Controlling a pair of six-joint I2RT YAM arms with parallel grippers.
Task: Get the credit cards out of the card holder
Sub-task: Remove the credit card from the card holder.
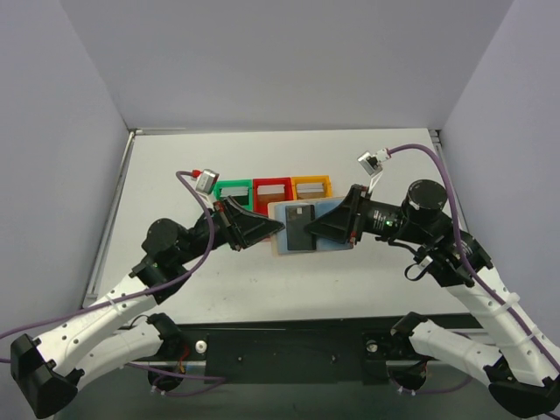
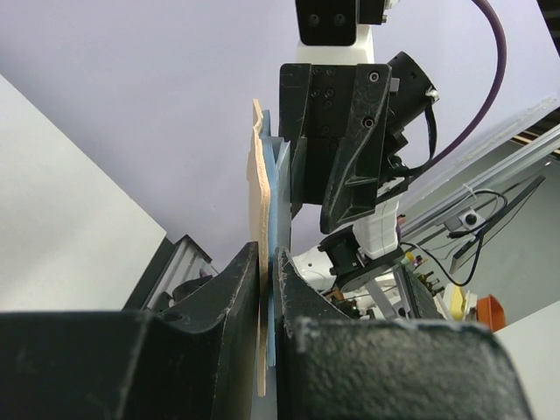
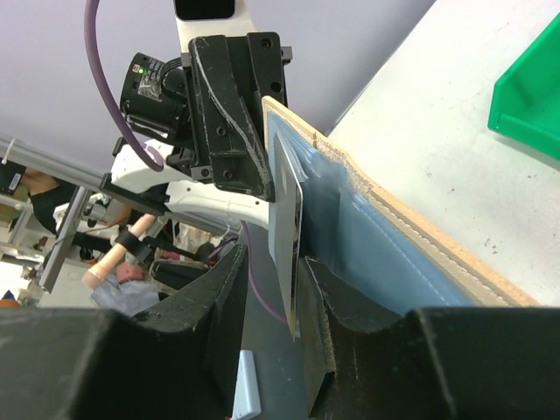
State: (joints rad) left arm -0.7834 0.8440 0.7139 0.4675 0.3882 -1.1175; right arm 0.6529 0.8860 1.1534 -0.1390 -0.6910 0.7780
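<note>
From the top camera, the card holder (image 1: 337, 229) is held open over the middle of the counter (image 1: 175, 166), just in front of the green bin (image 1: 234, 190), red bin (image 1: 271, 188) and orange bin (image 1: 311, 185). It hangs well above the counter. Both arms reach inward, raised and nearly level. The left claw (image 1: 275, 227) is at the holder's left edge and the right claw (image 1: 320, 229) is over a dark card (image 1: 300, 229). I read this as one side anchoring while the other pulls.

On the left wrist camera, the left claw (image 2: 269, 262) is clamped narrow on the card holder (image 2: 260, 175), both fingers pressing its tan and blue layers. The right claw (image 2: 337, 157) faces it from beyond.

On the right wrist camera, the right claw (image 3: 278, 273) stands narrow astride the card (image 3: 285, 227), which pokes out of the blue pocket of the card holder (image 3: 376, 236). I see a sliver of gap on one side, so I cannot tell whether the pinch is made. The left claw (image 3: 232, 114) braces the far edge.
</note>
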